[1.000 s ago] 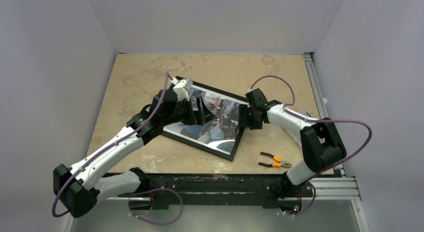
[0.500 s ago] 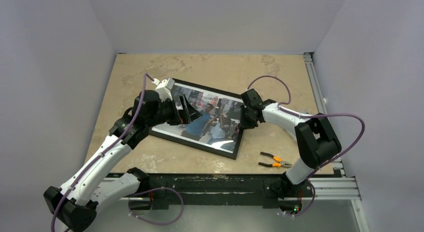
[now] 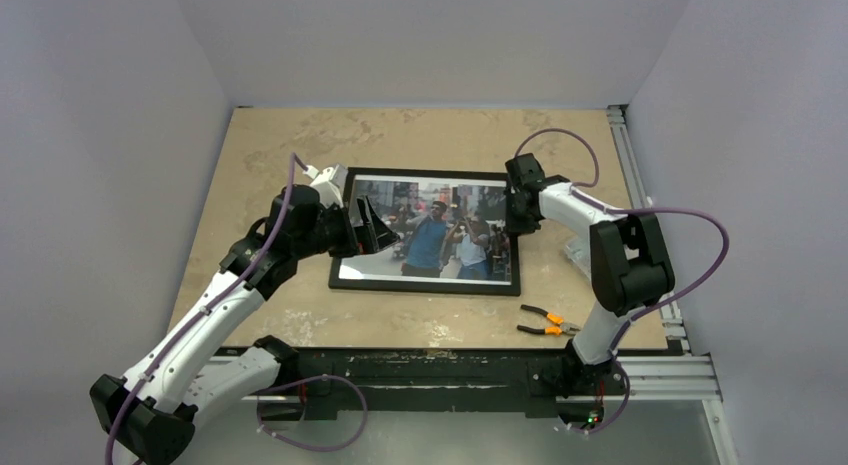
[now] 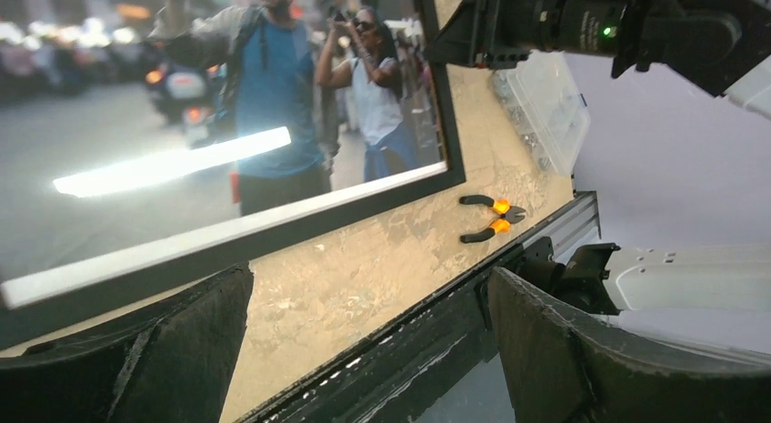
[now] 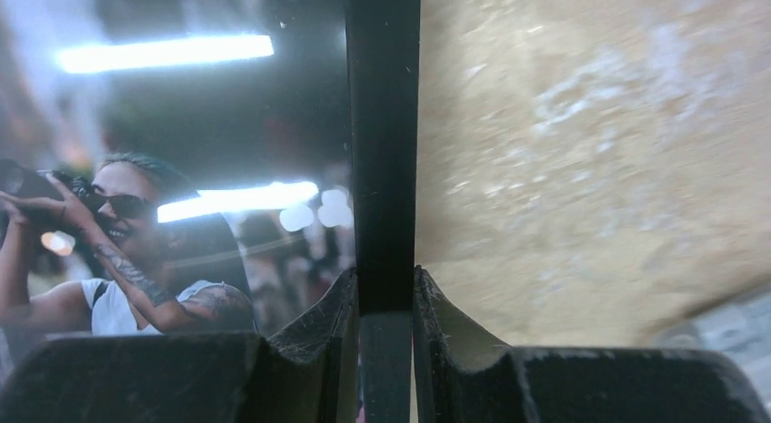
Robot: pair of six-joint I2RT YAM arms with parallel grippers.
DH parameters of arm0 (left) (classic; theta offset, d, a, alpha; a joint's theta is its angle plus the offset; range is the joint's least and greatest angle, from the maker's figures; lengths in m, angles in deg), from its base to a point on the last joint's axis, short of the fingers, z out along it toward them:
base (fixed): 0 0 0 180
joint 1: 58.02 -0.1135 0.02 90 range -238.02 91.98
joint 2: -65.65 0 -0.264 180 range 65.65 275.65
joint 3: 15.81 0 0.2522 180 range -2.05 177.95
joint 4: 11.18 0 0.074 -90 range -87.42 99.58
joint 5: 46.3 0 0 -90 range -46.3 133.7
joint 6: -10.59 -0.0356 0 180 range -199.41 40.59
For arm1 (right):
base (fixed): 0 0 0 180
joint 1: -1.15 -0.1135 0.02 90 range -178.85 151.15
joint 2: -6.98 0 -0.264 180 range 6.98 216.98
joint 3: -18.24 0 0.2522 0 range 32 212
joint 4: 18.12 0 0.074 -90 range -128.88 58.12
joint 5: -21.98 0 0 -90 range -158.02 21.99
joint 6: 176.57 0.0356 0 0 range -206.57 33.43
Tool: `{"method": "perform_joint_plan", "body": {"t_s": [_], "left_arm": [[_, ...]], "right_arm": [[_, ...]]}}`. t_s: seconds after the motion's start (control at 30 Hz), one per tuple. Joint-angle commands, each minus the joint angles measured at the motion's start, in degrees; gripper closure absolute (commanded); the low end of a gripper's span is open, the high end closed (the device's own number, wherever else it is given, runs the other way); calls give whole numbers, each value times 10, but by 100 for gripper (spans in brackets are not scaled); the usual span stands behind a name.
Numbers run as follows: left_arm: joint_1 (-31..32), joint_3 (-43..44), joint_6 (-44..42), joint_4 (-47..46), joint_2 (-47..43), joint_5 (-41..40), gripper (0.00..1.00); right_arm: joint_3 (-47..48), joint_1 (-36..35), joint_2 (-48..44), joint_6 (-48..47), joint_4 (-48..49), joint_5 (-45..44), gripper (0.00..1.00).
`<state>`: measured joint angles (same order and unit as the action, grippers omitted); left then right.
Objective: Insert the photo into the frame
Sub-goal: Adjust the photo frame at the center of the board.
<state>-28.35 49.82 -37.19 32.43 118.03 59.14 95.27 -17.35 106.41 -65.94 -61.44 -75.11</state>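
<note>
Overhead light falls even and soft, leaving faint shadows on the desk [image 3: 280, 145]. Ahead of the left claw [image 4: 368, 287], one white glare bar streaks the glass of the frame [image 4: 438, 86]; its dark fingers [image 4: 136, 350] look soft near the lens. Left of the right claw [image 5: 386, 282], two glare bars cross the glass, and the desk to its right smears out of focus.

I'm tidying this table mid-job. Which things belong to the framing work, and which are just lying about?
Belongs to the job:
frame, gripped on its right rail by the right gripper
photo, inside it

Just lying about:
pliers
clear plastic box
</note>
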Motion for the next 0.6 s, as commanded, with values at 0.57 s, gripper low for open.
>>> {"method": "perform_joint_plan", "body": {"t_s": [0.57], "left_arm": [[-8, -25, -21, 1, -13, -3, 2]], "right_arm": [[87, 23, 6, -50, -58, -23, 62]]}}
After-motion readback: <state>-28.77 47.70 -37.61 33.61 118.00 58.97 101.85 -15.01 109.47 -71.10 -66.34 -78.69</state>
